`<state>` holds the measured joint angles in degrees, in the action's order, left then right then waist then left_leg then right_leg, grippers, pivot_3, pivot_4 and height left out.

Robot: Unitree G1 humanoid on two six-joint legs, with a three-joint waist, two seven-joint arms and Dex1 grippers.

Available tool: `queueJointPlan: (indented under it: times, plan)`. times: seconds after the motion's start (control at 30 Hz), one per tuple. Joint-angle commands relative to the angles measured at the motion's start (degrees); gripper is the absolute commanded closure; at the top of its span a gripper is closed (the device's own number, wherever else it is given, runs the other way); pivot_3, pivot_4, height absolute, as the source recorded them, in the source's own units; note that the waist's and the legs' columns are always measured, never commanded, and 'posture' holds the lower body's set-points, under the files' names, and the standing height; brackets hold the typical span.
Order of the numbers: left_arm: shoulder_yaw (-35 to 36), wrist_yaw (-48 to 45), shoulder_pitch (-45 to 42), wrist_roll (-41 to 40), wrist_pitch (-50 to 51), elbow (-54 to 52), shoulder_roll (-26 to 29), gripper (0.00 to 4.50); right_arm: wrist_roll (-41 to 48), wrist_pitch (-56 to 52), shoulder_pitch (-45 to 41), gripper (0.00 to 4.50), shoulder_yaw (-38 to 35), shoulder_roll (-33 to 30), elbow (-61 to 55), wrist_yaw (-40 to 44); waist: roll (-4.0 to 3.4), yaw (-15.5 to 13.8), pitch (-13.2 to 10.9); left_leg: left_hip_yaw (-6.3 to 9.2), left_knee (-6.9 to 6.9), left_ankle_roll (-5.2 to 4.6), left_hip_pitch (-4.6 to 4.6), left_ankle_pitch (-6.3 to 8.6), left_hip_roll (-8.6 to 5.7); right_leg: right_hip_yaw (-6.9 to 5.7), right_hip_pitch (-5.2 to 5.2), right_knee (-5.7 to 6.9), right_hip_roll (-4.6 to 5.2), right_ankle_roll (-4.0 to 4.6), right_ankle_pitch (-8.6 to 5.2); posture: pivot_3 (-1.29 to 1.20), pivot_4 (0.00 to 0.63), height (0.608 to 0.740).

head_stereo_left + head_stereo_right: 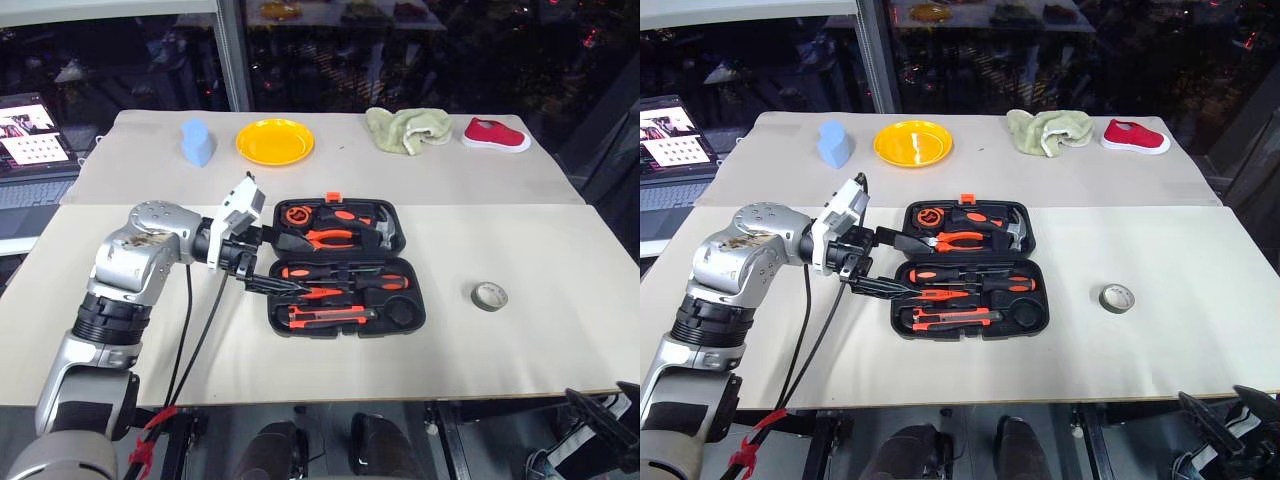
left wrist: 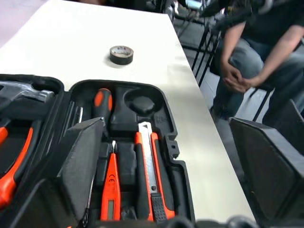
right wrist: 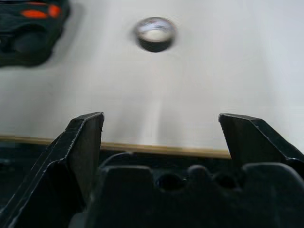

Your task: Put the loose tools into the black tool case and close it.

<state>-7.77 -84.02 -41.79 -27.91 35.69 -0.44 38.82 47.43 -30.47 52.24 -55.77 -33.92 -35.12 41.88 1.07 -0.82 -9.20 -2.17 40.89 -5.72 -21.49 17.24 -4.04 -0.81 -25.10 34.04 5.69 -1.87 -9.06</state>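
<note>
Now, low in the right wrist view, the right gripper (image 3: 160,142) hangs spread and empty past the table's near edge, roll of tape (image 3: 155,34) beyond. At frame centre sits the black tool case (image 1: 345,265), open flat, utility knife (image 1: 330,316), red tester (image 1: 318,293) and screwdrivers (image 1: 345,271) seated in the near half. The left gripper (image 1: 262,276) gapes wide, holding nothing, over its left edge. That shell looks stiff, light, slick-ribbed: I'd lift the hammer-and-pliers half by its far rim.

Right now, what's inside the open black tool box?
The black tool case holds pliers, a hammer, screwdrivers, a red tester and a utility knife. The left gripper covers its left edge.
</note>
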Motion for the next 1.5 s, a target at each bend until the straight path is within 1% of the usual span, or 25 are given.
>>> queueJointPlan:
  times: [0.03, 0.13, 0.23, 0.3, 0.33, 0.37, 0.43, 0.6, 0.7, 0.87, 0.93, 0.97, 1.1, 1.27, 1.3, 1.33, 1.4, 1.5]
  plan:
    - [0.74, -0.08, 0.27, -1.82, 0.47, -3.84, 0.97, 0.03, -0.25, -0.94, -4.25, 0.00, -1.96, -7.72, 2.26, 2.82, -0.03, 0.29, 0.01, -0.01, 0.01, 0.00, 0.03, 0.00, 0.00, 0.01, 0.02, 0.00, 0.01, -0.01, 0.00, 0.00, 0.150, 0.740]
    - [0.43, 0.27, 0.58, -2.34, 0.59, -5.52, 1.09, 0.03, -1.96, -2.35, -10.40, 0.00, 1.41, -15.86, 6.52, 5.19, -0.03, 0.32, 0.01, -0.09, 0.02, -0.01, 0.06, 0.00, 0.00, 0.03, 0.03, 0.00, 0.01, -0.01, 0.00, 0.00, 0.150, 0.740]
    - [0.05, 0.93, 0.60, -1.96, -0.52, -6.53, 0.90, 0.03, -4.82, -3.93, -17.80, 0.00, 8.91, -24.27, 10.98, 7.92, -0.02, 0.10, 0.00, -0.08, -0.01, 0.00, 0.03, -0.03, 0.00, 0.00, -0.01, 0.00, -0.01, 0.05, 0.00, 0.00, 0.150, 0.740]
    - [0.06, 2.42, 0.38, -1.42, -0.91, -6.71, 0.36, 0.03, -7.45, -4.13, -24.03, 0.00, 16.35, -29.22, 14.80, 9.47, -0.02, -0.06, -0.01, -0.08, -0.02, 0.00, -0.08, -0.05, 0.00, 0.00, -0.09, 0.00, 0.00, 0.30, 0.15, 0.00, 0.150, 0.740]
    - [-0.10, 2.93, 0.19, -1.24, -1.06, -6.82, 0.11, 0.03, -9.67, -3.65, -28.88, 0.00, 21.81, -31.13, 17.75, 9.41, -0.01, -0.17, -0.01, -0.07, -0.01, -0.18, -0.11, -0.16, 0.00, -0.03, -0.09, 0.00, 0.00, 0.42, 0.21, 0.00, 0.150, 0.740]
    - [-0.32, 3.35, 0.09, -1.14, -1.11, -7.07, -0.01, 0.03, -11.69, -3.45, -32.94, 0.00, 26.42, -32.42, 20.29, 9.29, 0.04, -0.06, -0.04, -0.07, -0.01, -0.16, -0.14, -0.21, 0.00, -0.06, -0.11, -0.02, 0.01, 0.45, 0.22, 0.00, 0.150, 0.740]
    - [-0.76, 3.86, -0.09, -0.89, -1.53, -7.56, -0.11, 0.03, -15.28, -2.17, -39.25, 0.00, 33.45, -33.32, 24.08, 10.67, 0.04, -0.21, -0.05, -0.08, 0.05, 0.10, -0.25, -0.38, -0.02, -0.06, -0.14, -0.07, 0.06, 0.44, 0.23, 0.00, 0.150, 0.740]
    - [-0.83, 5.25, -0.69, -1.17, -1.10, -8.13, 0.01, 0.03, -20.84, -0.74, -50.97, 0.00, 43.87, -31.68, 31.12, 12.88, 0.03, -0.70, -0.04, -0.08, 0.06, -0.10, -0.74, -0.46, -0.08, -0.16, -0.64, 0.00, 0.13, 0.42, 0.24, 0.00, 0.150, 0.740]
    - [-0.77, 5.73, -0.49, -1.08, -1.20, -8.35, 0.46, 0.03, -23.11, -0.47, -55.46, 0.00, 47.21, -30.08, 33.73, 13.50, 0.03, -0.56, -0.04, -0.10, 0.08, -0.07, -0.99, -0.49, -0.12, -0.16, -0.96, 0.03, 0.12, 0.45, 0.27, 0.00, 0.150, 0.740]
    - [-0.71, 6.32, 0.45, -1.04, -1.52, -8.87, 1.30, 0.03, -26.93, 1.10, -60.14, 0.00, 51.32, -26.78, 38.03, 13.77, 0.03, -0.50, -0.04, -0.10, 0.05, -0.01, -1.00, -0.52, -0.12, -0.16, -1.00, 0.03, 0.09, 0.46, 0.28, 0.00, 0.150, 0.740]
    - [-0.75, 6.67, 0.46, -1.08, -1.47, -9.15, 1.36, 0.00, -28.49, 2.06, -61.53, 0.52, 52.44, -25.38, 40.85, 13.66, 0.03, -0.43, -0.04, -0.10, 0.06, -0.01, -0.98, -0.52, -0.12, -0.15, -0.98, 0.04, 0.10, 0.47, 0.28, 0.00, 0.150, 0.740]
    - [-0.76, 6.83, 0.44, -1.10, -1.45, -9.27, 1.39, 0.00, -29.19, 2.60, -62.17, 0.70, 52.89, -24.76, 42.19, 13.54, 0.03, -0.44, -0.04, -0.10, 0.06, -0.01, -0.98, -0.52, -0.12, -0.14, -0.97, 0.04, 0.10, 0.47, 0.30, 0.00, 0.150, 0.740]
    - [-0.91, 7.15, 0.12, -1.04, -1.70, -9.19, 1.41, 0.00, -30.58, 3.90, -63.34, 2.08, 53.04, -23.35, 44.58, 14.05, 0.03, -0.23, -0.04, -0.10, 0.08, 0.05, -0.93, -0.56, -0.12, -0.14, -0.90, 0.03, 0.09, 0.50, 0.42, 0.00, 0.150, 0.740]
    - [-1.41, 6.71, 0.54, -0.55, -2.72, -8.84, 1.46, 0.00, -29.29, 4.16, -61.38, 3.80, 50.53, -24.25, 41.75, 15.83, 0.03, -0.22, -0.04, -0.09, 0.07, 0.16, -0.85, -0.63, -0.11, -0.11, -0.85, 0.09, 0.05, 0.54, 0.46, 0.00, 0.150, 0.740]
    - [-1.60, 6.51, 0.57, -0.32, -3.12, -8.61, 1.46, 0.00, -28.80, 3.98, -60.82, 4.06, 49.83, -24.61, 40.75, 16.30, 0.03, -0.22, -0.04, -0.09, 0.07, 0.16, -0.85, -0.63, -0.11, -0.11, -0.85, 0.09, 0.05, 0.54, 0.46, 0.00, 0.150, 0.740]
    - [-1.78, 6.38, 0.53, -0.08, -3.51, -8.28, 1.40, 0.00, -28.20, 3.73, -60.12, 4.45, 48.94, -25.12, 39.28, 16.98, 0.03, -0.25, -0.04, -0.09, 0.06, 0.15, -0.85, -0.63, -0.11, -0.11, -0.86, 0.10, 0.04, 0.54, 0.46, 0.00, 0.150, 0.740]
    - [-2.03, 6.27, 0.33, 0.22, -4.03, -7.73, 1.19, 0.00, -26.80, 2.73, -59.15, 4.49, 47.12, -25.77, 35.99, 17.88, 0.02, -0.24, -0.04, -0.09, 0.04, 0.15, -0.87, -0.62, -0.11, -0.11, -0.90, 0.10, 0.04, 0.55, 0.46, 0.00, 0.150, 0.740]
    - [-2.17, 5.99, 0.29, 0.48, -4.59, -7.29, 1.08, 0.00, -21.72, -2.47, -59.19, 4.49, 44.34, -25.67, 28.04, 18.75, 0.02, -0.02, -0.04, -0.09, 0.04, 0.15, -0.92, -0.62, -0.11, -0.10, -0.97, 0.10, 0.03, 0.55, 0.47, 0.00, 0.150, 0.740]
